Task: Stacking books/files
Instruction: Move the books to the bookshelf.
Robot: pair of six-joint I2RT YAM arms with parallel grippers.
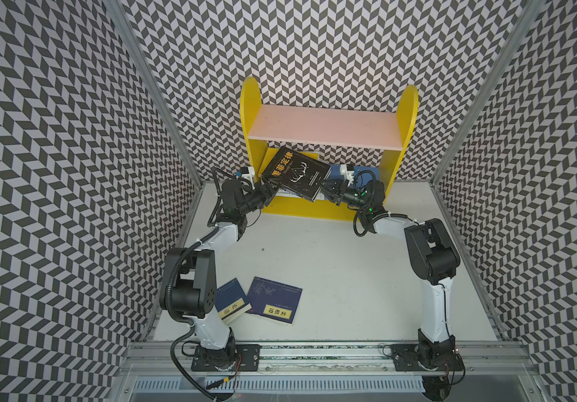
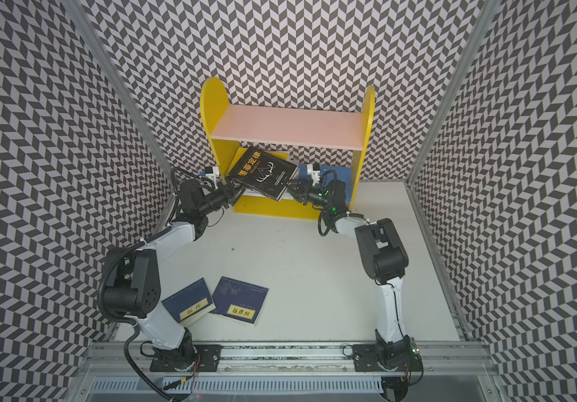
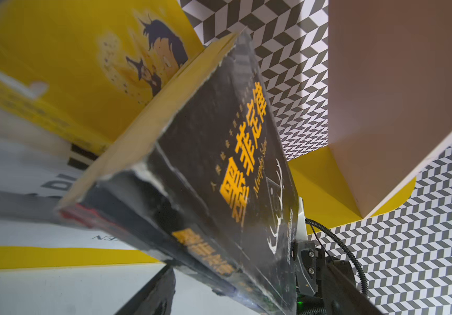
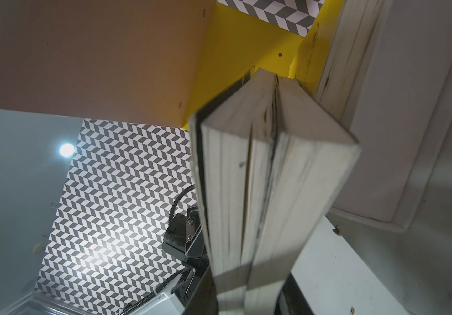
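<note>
Two hands at one black book, gold-lettered, tilted in the air before the lower bay of the yellow bookshelf, just under its pink shelf board. Right hand clamped on the page-edge corner nearest the right arm, with the block of pages filling the right wrist view between two dark fingers. Left hand low at the opposite, spine-side corner. Both fingers visible in the left wrist view, one just beneath the spine. Still apart, not clamped on the book.

Beneath the raised book, on the bookshelf floor, a white book with black lettering, lying flat. Further in, a yellow book with a cartoon figure, lying over it.

Well apart from the bookshelf, toward the front of the counter, two navy volumes with yellow title labels, flat and face up. Left navy book partly hidden behind the left arm's elbow in a top view. Right navy book just beside it, corners meeting or nearly so.
</note>
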